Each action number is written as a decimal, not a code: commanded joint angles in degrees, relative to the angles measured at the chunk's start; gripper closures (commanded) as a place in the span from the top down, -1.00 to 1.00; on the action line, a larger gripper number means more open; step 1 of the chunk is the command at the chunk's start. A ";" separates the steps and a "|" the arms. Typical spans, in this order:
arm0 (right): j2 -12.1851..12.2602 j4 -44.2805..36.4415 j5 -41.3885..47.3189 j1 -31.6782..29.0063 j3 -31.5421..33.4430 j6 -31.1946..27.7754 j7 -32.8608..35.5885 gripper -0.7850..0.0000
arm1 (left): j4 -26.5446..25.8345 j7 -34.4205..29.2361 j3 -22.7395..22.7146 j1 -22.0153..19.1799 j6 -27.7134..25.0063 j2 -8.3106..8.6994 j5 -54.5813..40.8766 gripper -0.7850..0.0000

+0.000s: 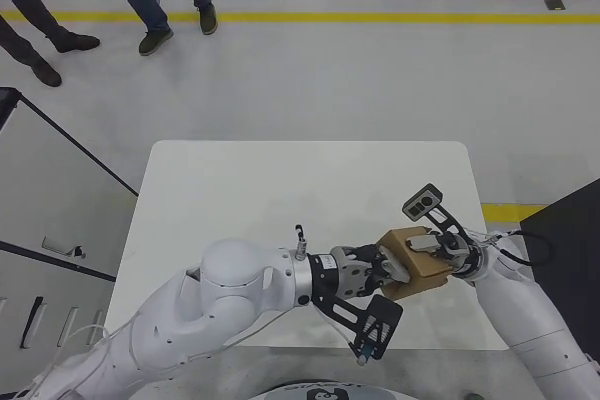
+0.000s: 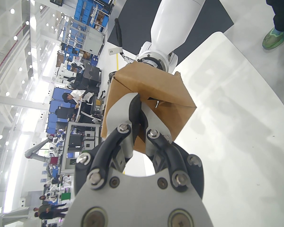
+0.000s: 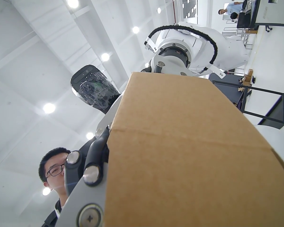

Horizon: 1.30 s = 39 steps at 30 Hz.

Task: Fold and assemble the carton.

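The brown cardboard carton (image 1: 417,262) is over the near right part of the white rectangular table (image 1: 280,190); whether it touches the tabletop cannot be told. The left gripper (image 1: 383,272) is at the carton's left side, its fingers (image 2: 122,112) pinched on a carton edge. The right gripper (image 1: 448,250) is against the carton's right side, so the carton lies between the two. A black floor mat (image 1: 580,225) lies just right of the table.
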 commanded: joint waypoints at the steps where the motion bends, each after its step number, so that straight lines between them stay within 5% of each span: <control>1: 0.00 -0.06 0.06 0.04 -0.07 0.06 0.00 -1.00 | 0.12 -0.02 0.13 -0.17 0.02 -0.07 -0.03 -1.00; 25: 0.63 0.17 1.67 0.56 0.40 0.40 0.00 -1.00 | -1.84 -0.30 -4.38 1.57 -0.07 0.54 -1.13 -1.00; 39: 1.68 -1.14 2.61 0.86 -0.99 -0.12 0.00 -1.00 | -1.27 0.08 -0.95 -0.23 -0.04 -0.10 0.25 -1.00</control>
